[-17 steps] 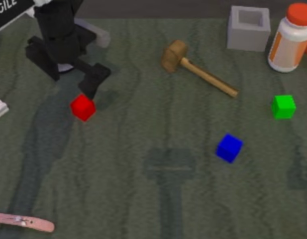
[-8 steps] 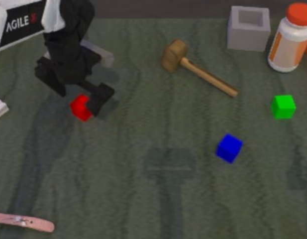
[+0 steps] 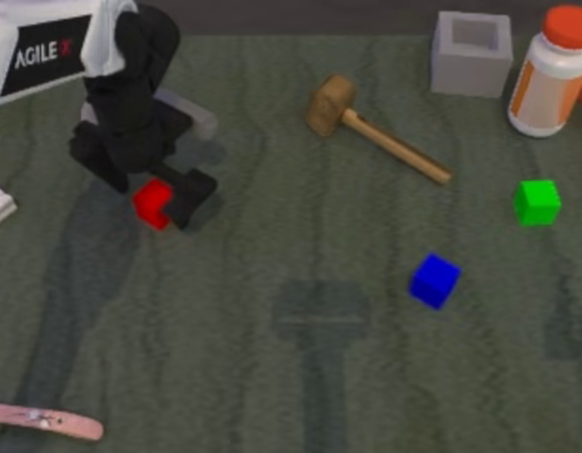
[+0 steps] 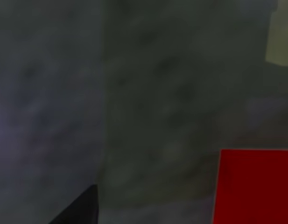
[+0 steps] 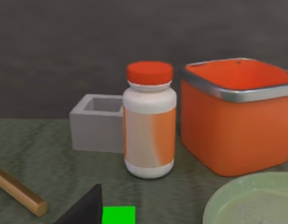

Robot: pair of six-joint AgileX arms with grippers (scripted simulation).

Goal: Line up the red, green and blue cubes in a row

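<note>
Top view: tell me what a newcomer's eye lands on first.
The left gripper, black and bulky at the table's left, straddles the red cube with a finger on either side. The blue cube and green cube sit apart on the right. A wooden mallet lies slantwise near the back centre.

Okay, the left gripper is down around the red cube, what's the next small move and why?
Probably close the left gripper on the red cube. In the top view its dark fingers sit on either side of the cube at table level, apparently not yet pinching it. The green cube and blue cube lie apart toward the right, so the red one must be gripped before carrying it toward them.
</note>
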